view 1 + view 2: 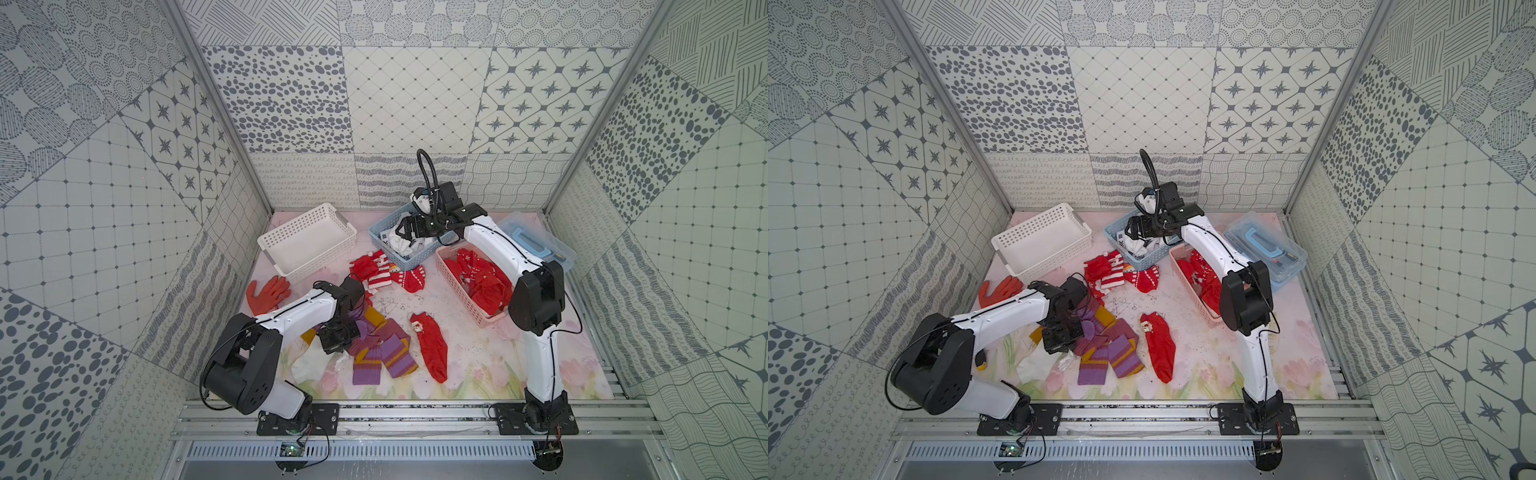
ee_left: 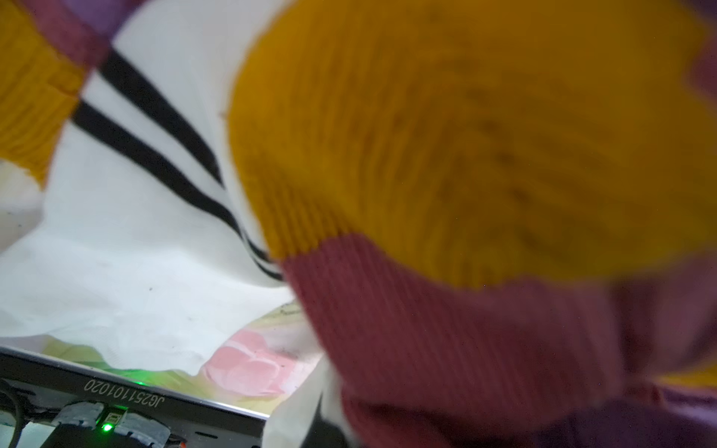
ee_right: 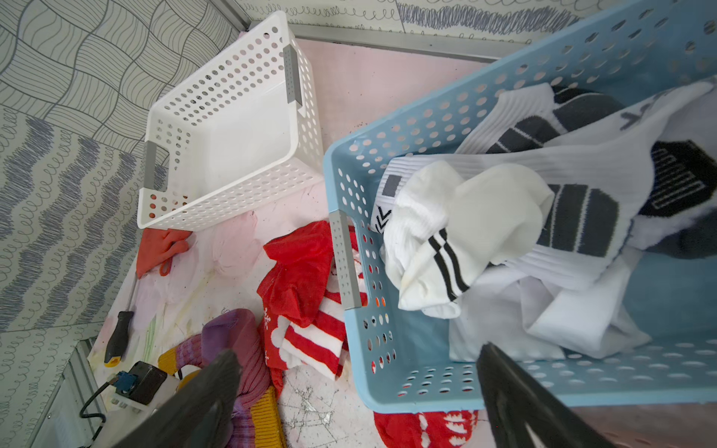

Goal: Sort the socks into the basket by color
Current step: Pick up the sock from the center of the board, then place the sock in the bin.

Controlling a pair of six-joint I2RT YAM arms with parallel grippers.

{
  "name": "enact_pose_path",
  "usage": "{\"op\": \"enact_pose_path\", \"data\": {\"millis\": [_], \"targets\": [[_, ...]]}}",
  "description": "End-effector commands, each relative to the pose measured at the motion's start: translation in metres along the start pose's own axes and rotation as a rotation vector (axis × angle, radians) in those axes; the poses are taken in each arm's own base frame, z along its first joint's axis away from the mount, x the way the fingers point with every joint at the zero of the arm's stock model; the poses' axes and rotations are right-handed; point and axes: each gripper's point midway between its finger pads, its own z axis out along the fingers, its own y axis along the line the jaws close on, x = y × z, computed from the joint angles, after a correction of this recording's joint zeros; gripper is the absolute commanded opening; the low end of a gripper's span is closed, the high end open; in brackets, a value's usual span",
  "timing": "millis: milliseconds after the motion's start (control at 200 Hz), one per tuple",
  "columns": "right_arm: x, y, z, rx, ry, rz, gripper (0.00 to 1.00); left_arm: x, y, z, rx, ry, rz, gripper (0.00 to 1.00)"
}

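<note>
Closed with left end effector [image 1: 338, 343] among purple-mauve, mustard-striped knit socks [image 1: 390, 353], likely to lift one; splayed wide with right end effector [image 3: 359, 351] over blue perforated plastic basket [image 3: 426, 116] of white socks [image 3: 485, 217].

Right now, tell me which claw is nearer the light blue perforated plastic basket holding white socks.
Right. The right claw hangs open over the light blue perforated plastic basket; the left claw is down on the purple-and-mustard striped knit socks, well short of it.
</note>
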Motion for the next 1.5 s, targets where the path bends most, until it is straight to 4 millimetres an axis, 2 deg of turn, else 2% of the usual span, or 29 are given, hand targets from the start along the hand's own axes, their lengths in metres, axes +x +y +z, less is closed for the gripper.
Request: {"op": "enact_pose_path", "data": {"millis": [0,210,415,610,900,1020,1155,1400,1495], "targets": [[-0.009,0.023,-0.013,-0.054,-0.034,-0.021,0.98,0.001,0.002,-0.03,-0.01,-0.042,0.066,0.0],[-0.002,0.04,-0.014,-0.125,-0.016,-0.002,0.98,-0.006,-0.013,-0.085,0.099,-0.14,0.135,0.0],[0.003,0.056,-0.026,-0.191,-0.022,0.0,0.98,-0.022,-0.051,-0.137,0.253,-0.245,0.205,0.0],[0.016,0.075,-0.042,-0.29,-0.018,-0.001,0.98,-0.041,-0.088,-0.174,0.402,-0.36,0.278,0.0],[0.046,0.124,-0.063,-0.554,0.02,-0.013,0.98,-0.068,-0.133,-0.209,0.601,-0.523,0.321,0.0],[0.058,0.134,-0.061,-0.617,0.045,0.017,0.98,-0.073,-0.149,-0.225,0.687,-0.567,0.331,0.0],[0.067,0.144,-0.059,-0.661,0.065,0.025,0.97,-0.078,-0.157,-0.242,0.749,-0.631,0.337,0.0],[0.065,0.151,-0.061,-0.746,0.034,0.069,0.82,-0.082,-0.169,-0.261,0.847,-0.678,0.334,0.0],[0.061,0.154,-0.06,-0.771,0.021,0.077,0.68,-0.081,-0.171,-0.264,0.87,-0.679,0.336,0.0]]}}
